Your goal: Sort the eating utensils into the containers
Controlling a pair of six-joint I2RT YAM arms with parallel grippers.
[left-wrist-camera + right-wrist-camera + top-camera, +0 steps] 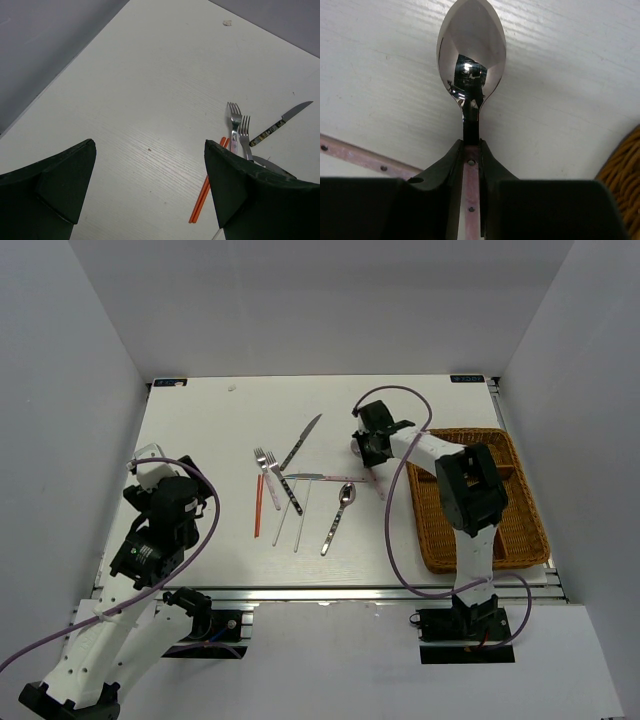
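Pink-handled spoon, just left of the wicker tray, sits pinched at its neck between our right gripper fingers. Gripped so far off balance, it could swivel or slip on lifting. Our left gripper gapes wide, empty.

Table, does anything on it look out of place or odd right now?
A small white scrap sits alone near the table's far edge; it is no utensil. A pink-handled knife lies crosswise against the white chopsticks' tops, while its neighbours run roughly lengthwise. Nothing looks damaged or spilled.
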